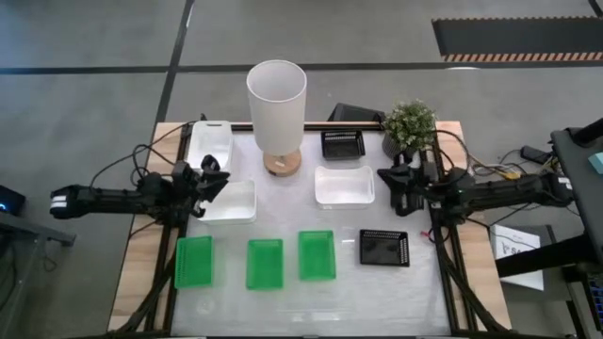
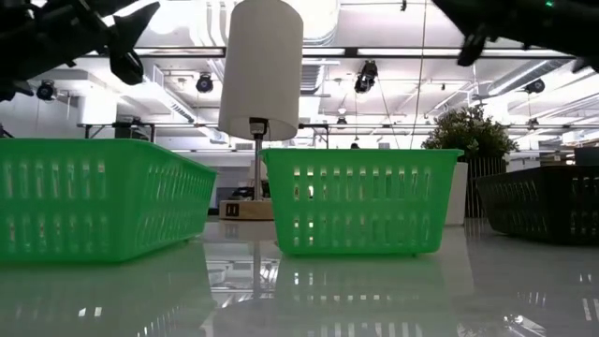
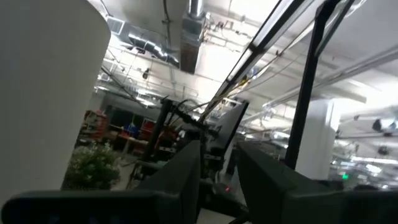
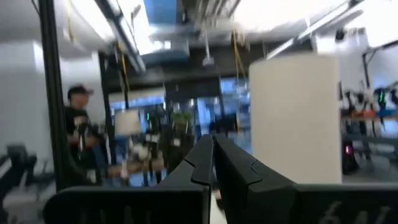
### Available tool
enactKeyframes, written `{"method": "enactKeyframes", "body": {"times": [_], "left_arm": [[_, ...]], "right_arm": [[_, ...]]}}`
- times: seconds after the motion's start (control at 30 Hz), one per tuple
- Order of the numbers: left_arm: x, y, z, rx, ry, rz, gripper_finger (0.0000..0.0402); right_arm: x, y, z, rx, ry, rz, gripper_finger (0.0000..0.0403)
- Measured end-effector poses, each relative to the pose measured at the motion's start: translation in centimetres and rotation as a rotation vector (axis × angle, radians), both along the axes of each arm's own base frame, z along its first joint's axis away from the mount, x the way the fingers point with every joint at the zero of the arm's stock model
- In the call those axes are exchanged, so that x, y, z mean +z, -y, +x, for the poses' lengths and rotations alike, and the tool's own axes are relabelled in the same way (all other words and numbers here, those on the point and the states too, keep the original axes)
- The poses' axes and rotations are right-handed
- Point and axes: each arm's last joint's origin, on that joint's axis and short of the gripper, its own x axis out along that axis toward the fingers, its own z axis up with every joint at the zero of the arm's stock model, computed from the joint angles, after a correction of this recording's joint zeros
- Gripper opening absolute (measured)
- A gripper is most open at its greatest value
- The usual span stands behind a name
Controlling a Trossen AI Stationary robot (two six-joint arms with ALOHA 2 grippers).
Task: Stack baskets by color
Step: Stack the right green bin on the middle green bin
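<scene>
Three green baskets (image 1: 194, 261) (image 1: 265, 263) (image 1: 317, 255) rest on their bottoms in a row near the table's front edge. Two white baskets (image 1: 209, 144) (image 1: 231, 201) lie at the left and a third (image 1: 344, 185) right of centre. One black basket (image 1: 343, 143) sits at the back, another (image 1: 384, 248) at the front right. My left gripper (image 1: 217, 179) (image 3: 219, 177) hangs open in the air over the far left corner of the middle-left white basket, with nothing between its fingers. My right gripper (image 1: 384, 179) (image 4: 212, 163) is shut and empty, raised just right of the third white basket.
A tall white lamp (image 1: 276, 104) on a wooden foot stands at the back centre, between the two arms. A small potted plant (image 1: 410, 125) stands at the back right. In the right wrist view a person (image 4: 78, 134) shows in the room beyond the table.
</scene>
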Motion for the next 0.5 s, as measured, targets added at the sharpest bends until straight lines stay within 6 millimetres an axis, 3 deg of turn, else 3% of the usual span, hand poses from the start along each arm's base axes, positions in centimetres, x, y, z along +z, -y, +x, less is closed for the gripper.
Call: {"method": "enactKeyframes", "body": {"times": [0.3,0.5], "left_arm": [[0.1,-0.1,1.2,0.008,-0.027,0.000,0.0089],[-0.3,-0.2,2.0,0.001,-0.069,-0.039,0.0089]], "right_arm": [[1.5,0.2,5.5,-0.006,-0.327,-0.044,0.0009],[0.2,-0.2,7.7,0.020,-0.552,-0.068,0.0009]]}}
